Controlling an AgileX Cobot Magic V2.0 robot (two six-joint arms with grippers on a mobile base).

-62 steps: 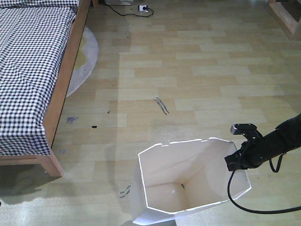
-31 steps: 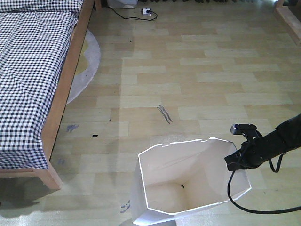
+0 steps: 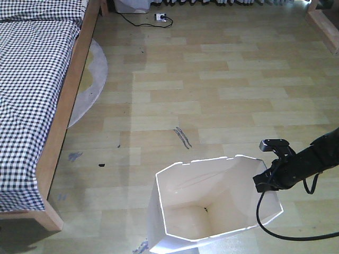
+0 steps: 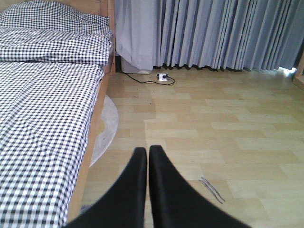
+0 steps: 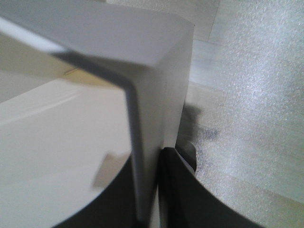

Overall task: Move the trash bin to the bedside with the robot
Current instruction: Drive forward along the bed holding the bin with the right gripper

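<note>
**Thin plastic, checked cloth, pale wood**

The trash bin [image 3: 196,180] is thin white plastic, smooth with a soft sheen, and cream inside. The bedding [image 3: 32,79] is black-and-white checked cloth, matt and lightly creased. The bed frame [image 3: 71,106] is smooth light brown wood. The floor [image 3: 238,95] is pale wood-look plank with a mild gloss. The curtains [image 4: 213,33] are grey matt cloth. The left gripper [image 4: 147,151] looks matt black.
</note>
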